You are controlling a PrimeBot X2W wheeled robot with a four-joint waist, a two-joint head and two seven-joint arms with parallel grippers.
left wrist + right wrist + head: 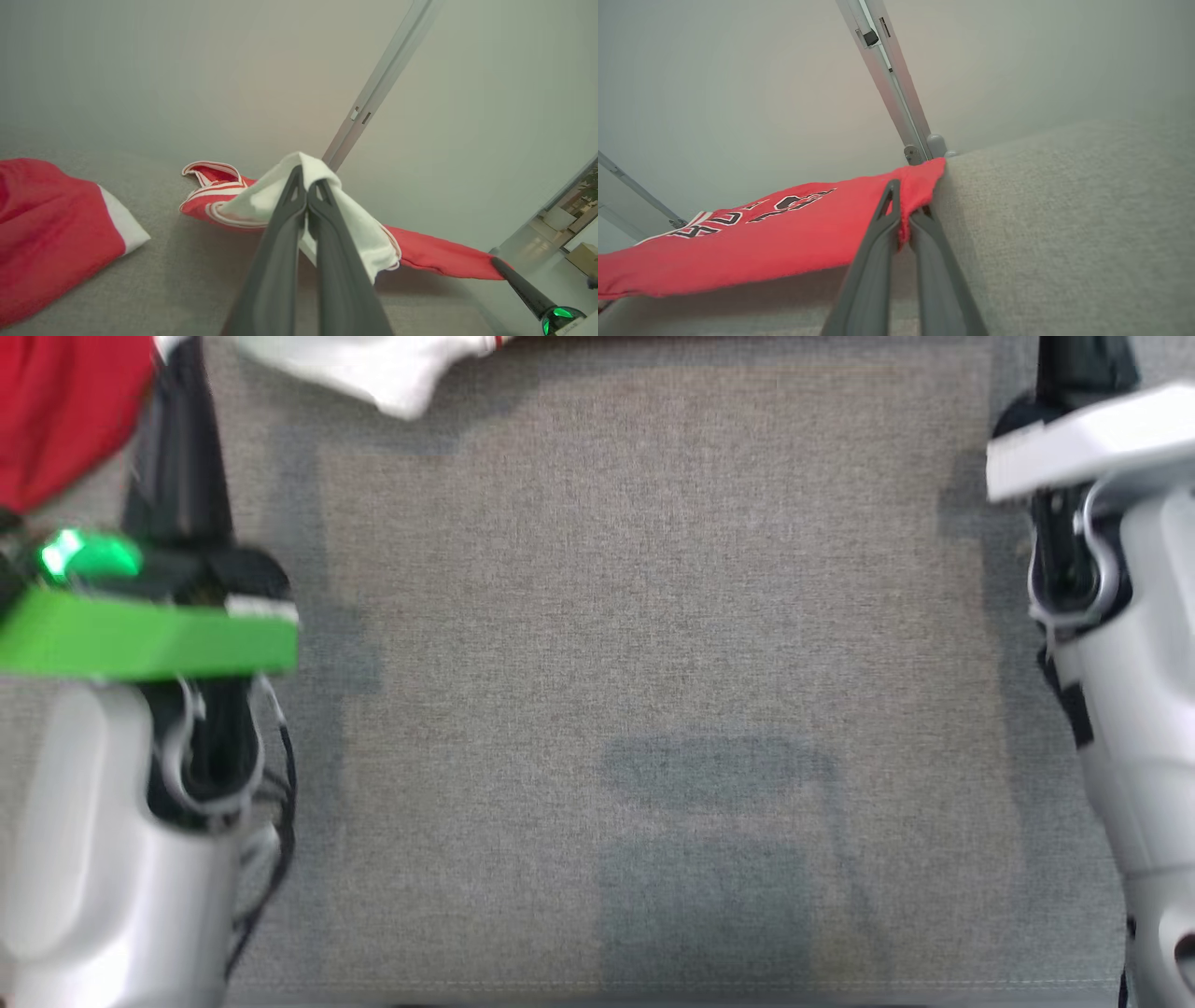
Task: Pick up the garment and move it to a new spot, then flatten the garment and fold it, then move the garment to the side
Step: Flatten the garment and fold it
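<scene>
The garment [233, 196] is a red jersey with white trim, a white inner side and black lettering [794, 203]. It is stretched between my two grippers near the far edge of the grey cloth surface [653, 663]. In the left wrist view my left gripper [306, 179] is shut on a white fold of it. In the right wrist view my right gripper [908, 196] is shut on a red corner, and the cloth runs off to the left. The head view shows the garment's white part [373, 373] at the top edge.
A separate heap of red cloth with a white band [56, 233] lies to the left, also seen as red cloth [56, 411] at the head view's top left. A pale wall and a metal post [892, 84] stand behind the surface's far edge.
</scene>
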